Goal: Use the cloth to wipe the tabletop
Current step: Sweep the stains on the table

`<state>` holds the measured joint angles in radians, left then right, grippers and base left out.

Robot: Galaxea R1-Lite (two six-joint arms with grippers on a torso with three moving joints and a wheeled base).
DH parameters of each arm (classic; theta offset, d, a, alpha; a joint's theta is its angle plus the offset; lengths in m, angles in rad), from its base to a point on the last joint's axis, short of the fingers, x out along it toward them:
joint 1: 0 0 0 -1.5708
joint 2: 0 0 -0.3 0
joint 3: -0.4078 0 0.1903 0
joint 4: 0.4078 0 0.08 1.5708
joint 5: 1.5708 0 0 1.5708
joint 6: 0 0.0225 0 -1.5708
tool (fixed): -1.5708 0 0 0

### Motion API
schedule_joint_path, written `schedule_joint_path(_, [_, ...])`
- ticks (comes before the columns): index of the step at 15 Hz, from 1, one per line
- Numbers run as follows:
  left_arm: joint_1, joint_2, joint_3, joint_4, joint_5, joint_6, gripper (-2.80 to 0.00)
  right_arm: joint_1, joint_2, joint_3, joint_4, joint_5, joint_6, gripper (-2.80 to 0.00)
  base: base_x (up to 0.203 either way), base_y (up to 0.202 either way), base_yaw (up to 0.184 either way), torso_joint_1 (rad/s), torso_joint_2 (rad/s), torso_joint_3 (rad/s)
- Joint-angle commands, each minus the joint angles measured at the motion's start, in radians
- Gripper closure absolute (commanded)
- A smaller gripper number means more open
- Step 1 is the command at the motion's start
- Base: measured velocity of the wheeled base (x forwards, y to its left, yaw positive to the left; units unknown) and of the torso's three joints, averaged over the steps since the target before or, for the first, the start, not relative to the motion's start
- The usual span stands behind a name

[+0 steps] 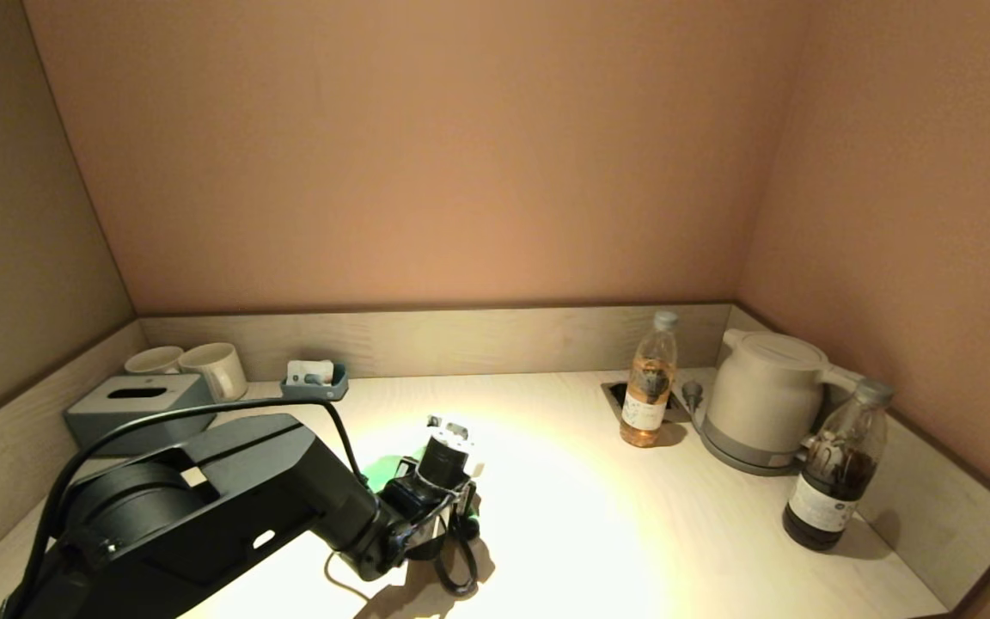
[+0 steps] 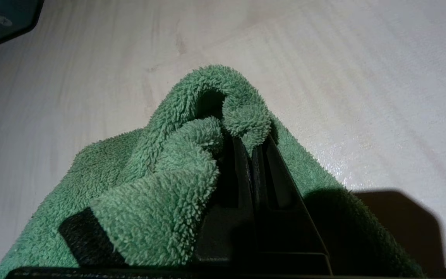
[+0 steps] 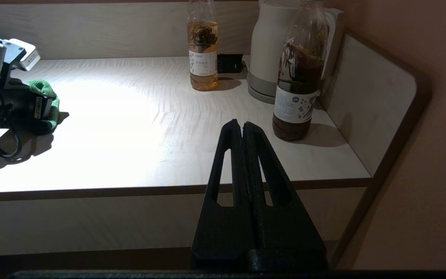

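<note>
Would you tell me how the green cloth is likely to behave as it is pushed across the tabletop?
Pinched in the left gripper, the green cloth folds, so probably floppy. Its fluffy pile may drag and bunch on the tabletop.

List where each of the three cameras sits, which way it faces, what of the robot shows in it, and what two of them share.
Head view: high on the robot, looking forward and down at the tabletop; the left arm reaches in, the green cloth beneath its wrist.
Left wrist view: behind the left hand, aimed close at the tabletop; fingers shut on the cloth.
Right wrist view: behind the right hand, shut, off the table's front edge, facing the back wall.
Shared: head and right wrist views both show the kettle, two bottles and the cloth.
</note>
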<state>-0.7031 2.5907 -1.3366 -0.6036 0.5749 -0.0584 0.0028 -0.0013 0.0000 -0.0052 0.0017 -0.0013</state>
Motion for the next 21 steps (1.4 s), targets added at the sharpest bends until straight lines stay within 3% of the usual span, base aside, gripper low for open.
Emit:
schedule_joint_path(1, [-0.07,-0.065,0.079,0.004,0.003,-0.059,0.0,0.0,0.001,0.0,-0.001,0.001,0.0,0.0,0.0,0.0,0.0,0.0,0.0,0.0])
schedule_joint_path(4, [-0.106,-0.075,0.089,0.005,0.002,-0.083,0.0,0.0,0.001,0.0,-0.001,0.0,0.0,0.0,0.0,0.0,0.0,0.0,0.0,0.0])
schedule_joint_path(5, [-0.155,-0.077,0.081,0.006,-0.001,-0.086,0.0,0.0,0.001,0.0,-0.001,0.0,0.0,0.0,0.0,0.0,0.0,0.0,0.0,0.0])
schedule_joint_path(6, [-0.201,-0.078,0.062,0.009,-0.006,-0.087,0.0,0.0,0.001,0.0,-0.001,0.0,0.0,0.0,0.0,0.0,0.0,0.0,0.0,0.0])
schedule_joint_path(8, [-0.206,-0.056,-0.034,0.018,-0.013,-0.08,0.0,0.0,0.001,0.0,-0.001,0.0,0.0,0.0,0.0,0.0,0.0,0.0,0.0,0.0])
schedule_joint_path(13, [-0.178,0.071,-0.308,0.074,-0.034,-0.019,0.0,0.0,0.001,0.0,-0.001,0.0,0.0,0.0,0.0,0.0,0.0,0.0,0.0,0.0])
schedule_joint_path(19, [-0.118,0.13,-0.438,0.142,-0.017,-0.015,0.0,-0.001,0.001,0.0,-0.001,0.0,0.0,0.0,0.0,0.0,0.0,0.0,0.0,0.0])
schedule_joint_path(21, [-0.007,0.144,-0.436,0.159,0.038,-0.02,0.0,0.0,0.001,0.0,-0.001,0.001,0.0,0.0,0.0,0.0,0.0,0.0,0.0,0.0])
